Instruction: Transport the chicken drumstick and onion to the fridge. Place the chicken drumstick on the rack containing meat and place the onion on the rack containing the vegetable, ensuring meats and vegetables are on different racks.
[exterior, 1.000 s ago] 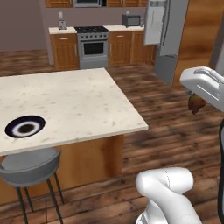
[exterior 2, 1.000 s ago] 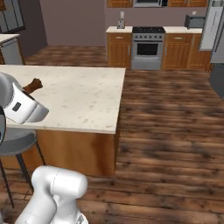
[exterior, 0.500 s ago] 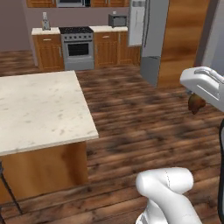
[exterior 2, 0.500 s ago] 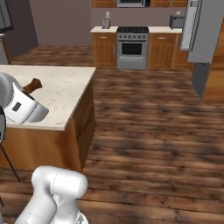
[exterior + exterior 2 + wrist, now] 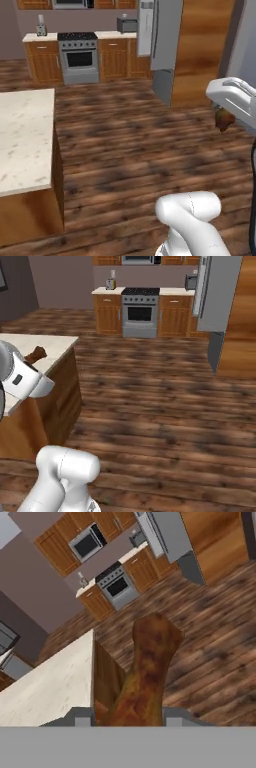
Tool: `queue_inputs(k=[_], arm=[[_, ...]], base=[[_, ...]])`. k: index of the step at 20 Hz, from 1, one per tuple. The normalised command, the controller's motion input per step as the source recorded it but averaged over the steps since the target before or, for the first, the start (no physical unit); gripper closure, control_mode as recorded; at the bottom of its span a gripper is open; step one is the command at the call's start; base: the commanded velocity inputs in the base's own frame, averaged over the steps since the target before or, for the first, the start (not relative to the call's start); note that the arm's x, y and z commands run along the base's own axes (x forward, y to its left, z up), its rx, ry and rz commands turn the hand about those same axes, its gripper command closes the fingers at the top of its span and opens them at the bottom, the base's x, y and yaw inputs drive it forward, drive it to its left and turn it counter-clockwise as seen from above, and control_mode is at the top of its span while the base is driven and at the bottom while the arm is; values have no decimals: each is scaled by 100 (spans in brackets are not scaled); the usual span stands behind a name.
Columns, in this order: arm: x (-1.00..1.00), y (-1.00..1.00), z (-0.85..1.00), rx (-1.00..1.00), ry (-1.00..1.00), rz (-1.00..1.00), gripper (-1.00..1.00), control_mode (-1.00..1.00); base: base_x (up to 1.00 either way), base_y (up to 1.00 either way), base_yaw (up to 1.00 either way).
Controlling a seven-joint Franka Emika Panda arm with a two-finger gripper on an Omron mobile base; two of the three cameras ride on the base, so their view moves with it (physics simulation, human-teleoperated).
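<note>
In the hand view, the two dark finger tips of the gripper [image 5: 127,716] are mostly cut off by the bottom of the picture; only their grey upper edges show on either side of the brown, elongated chicken drumstick [image 5: 144,672]. The gripper is clenched on the drumstick, whose mottled brown body rises to a knobbed, thicker end. In the left base view only a small brown end of the drumstick [image 5: 224,119] protrudes below the white arm housing. In the right base view a small dark brown tip [image 5: 36,354] shows beside the arm. The drumstick is held in the air above the dark wooden plank floor [image 5: 130,145]. The tall grey metallic fridge [image 5: 161,35] stands well apart, its top cut off. The pale speckled stone counter [image 5: 22,135] is cropped at the left edge.
</note>
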Motion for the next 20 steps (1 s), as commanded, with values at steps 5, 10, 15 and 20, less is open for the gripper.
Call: queue_inputs(k=[5, 10, 15, 20], arm=[[0, 0, 0, 0, 0, 0, 100, 100], [0, 0, 0, 0, 0, 0, 100, 100], [0, 0, 0, 0, 0, 0, 100, 100], [0, 0, 0, 0, 0, 0, 100, 100]], base=[[100, -100, 16], [100, -100, 15], [100, -79, 14], [100, -36, 9]])
